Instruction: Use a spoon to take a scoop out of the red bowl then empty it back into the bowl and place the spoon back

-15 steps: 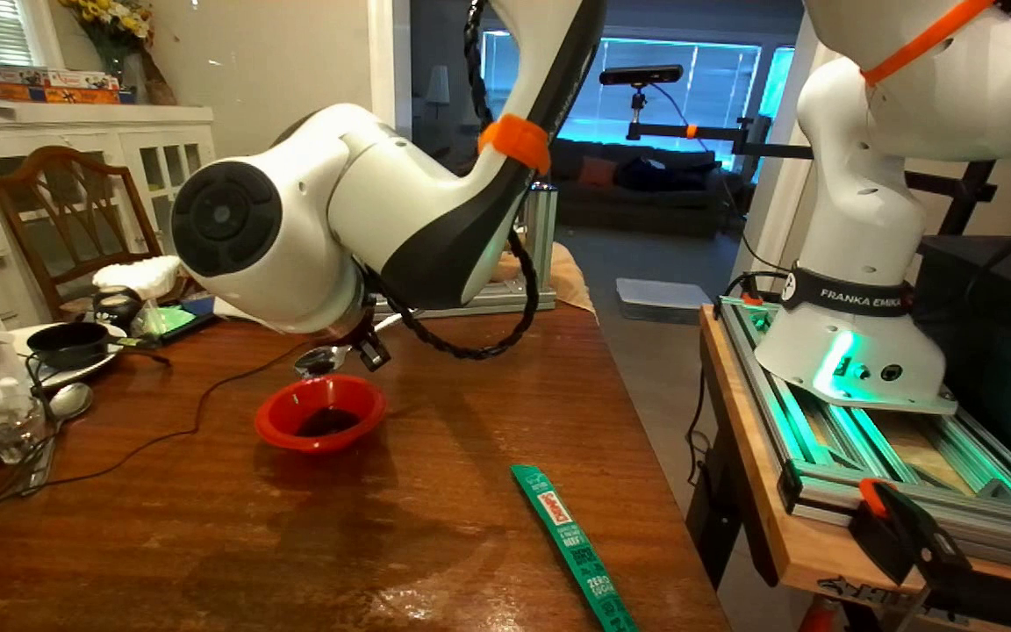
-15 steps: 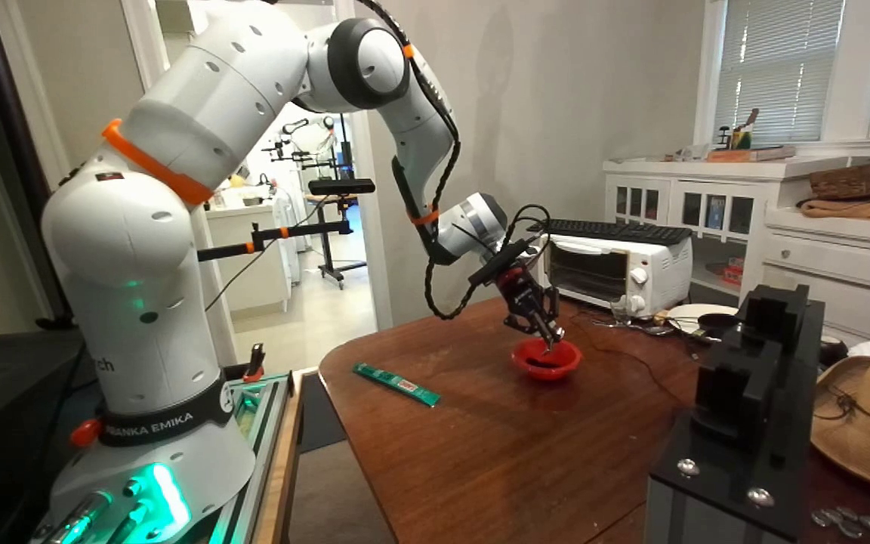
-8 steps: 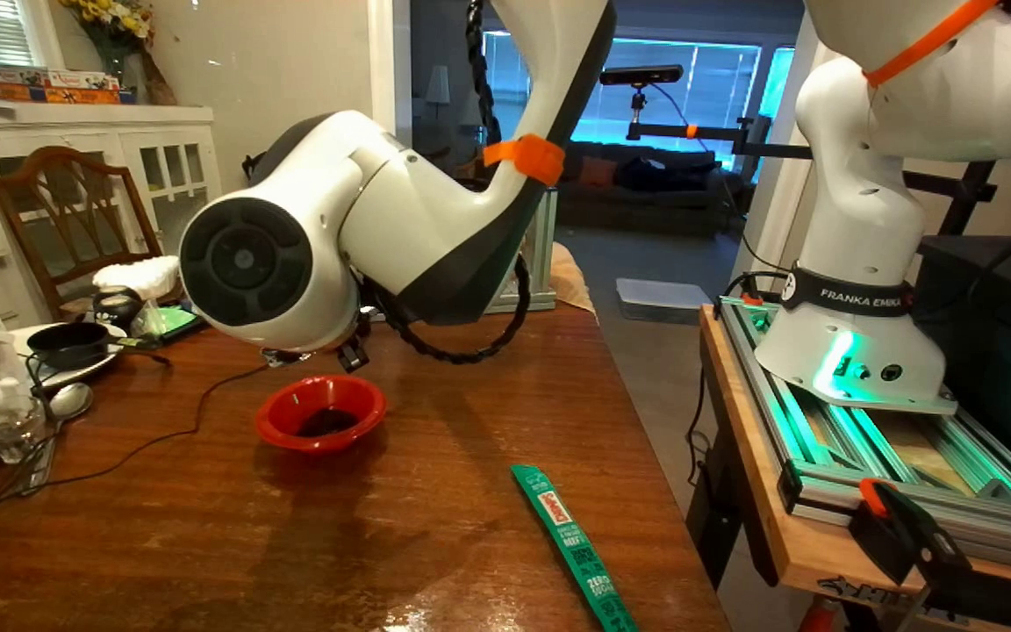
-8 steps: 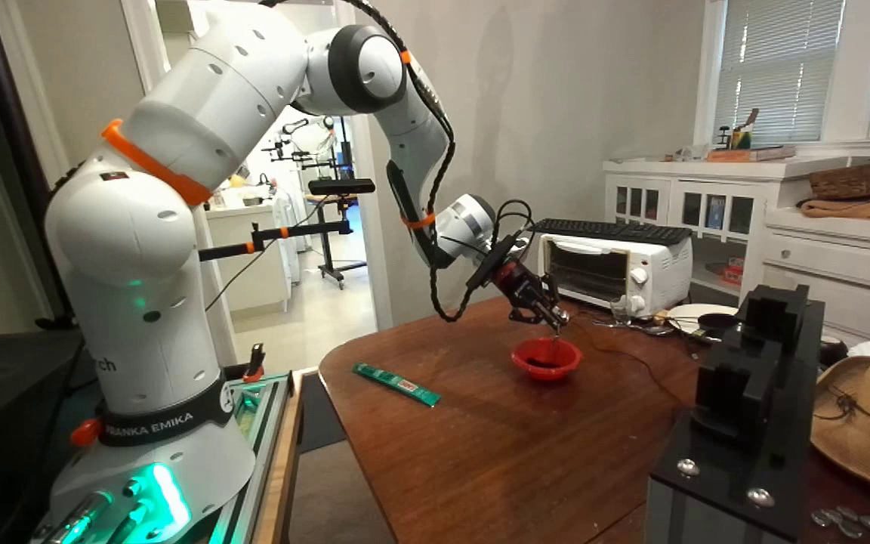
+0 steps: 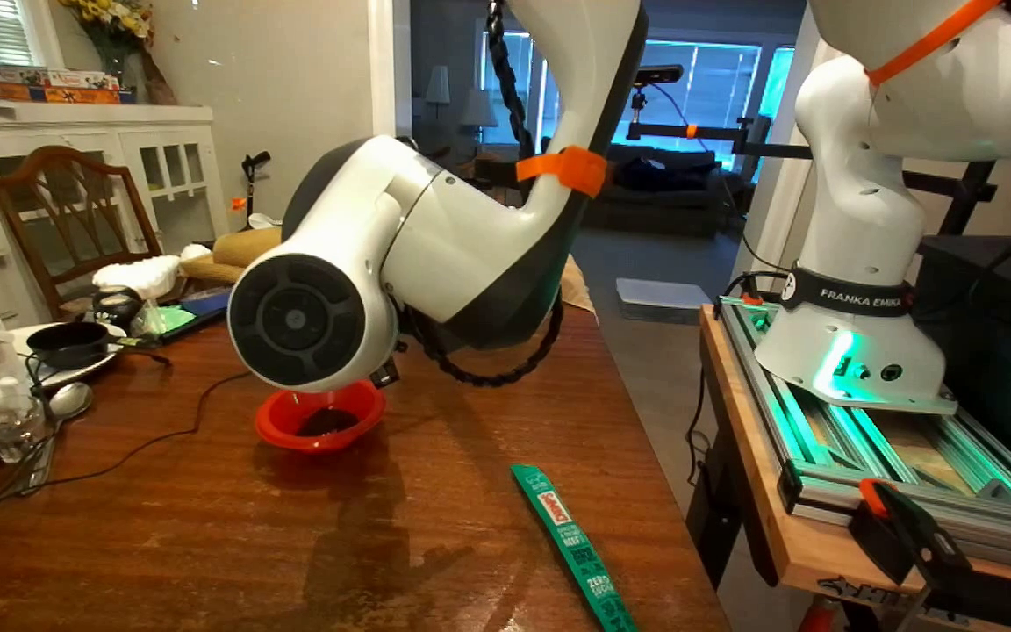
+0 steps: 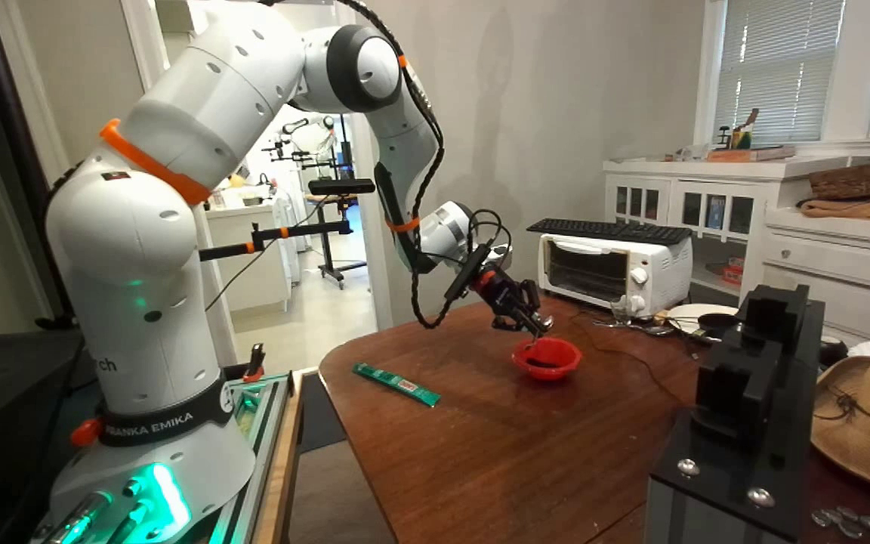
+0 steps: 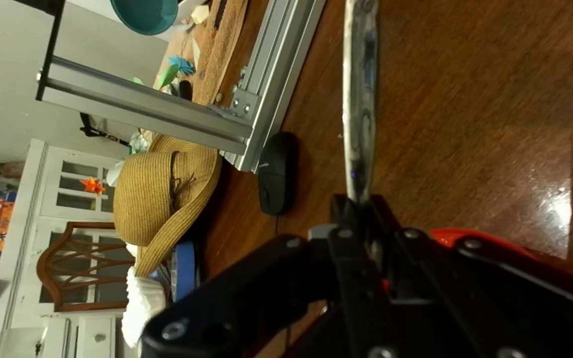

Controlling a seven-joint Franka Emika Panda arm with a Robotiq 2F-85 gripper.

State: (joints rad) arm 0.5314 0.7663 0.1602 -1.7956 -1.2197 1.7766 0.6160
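The red bowl (image 5: pixel 270 423) with dark contents stands on the table; it also shows in an exterior view (image 6: pixel 556 372). My gripper (image 6: pixel 537 331) is just above the bowl's rim, tilted. In the wrist view the gripper (image 7: pixel 361 211) is shut on the spoon (image 7: pixel 360 109), whose grey shiny length sticks out from the fingertips toward the top of the picture. A strip of the red bowl's rim (image 7: pixel 475 238) shows behind the right finger. In an exterior view (image 5: pixel 385 373) my wrist hides the spoon and most of the gripper. Whether the spoon carries anything cannot be seen.
A long green strip (image 5: pixel 571 544) lies on the table. A white toaster oven (image 6: pixel 616 272), glass, plate and black pan (image 5: pixel 71 344) stand along one side. A straw hat (image 7: pixel 157 199), a black mouse (image 7: pixel 277 174) and a metal frame (image 7: pixel 271 89) are nearby. A cable crosses the table.
My arm has shifted toward the robot base and turned, bringing the wrist over the bowl's far rim in an exterior view. The spoon stays in the gripper. The bowl has not moved.
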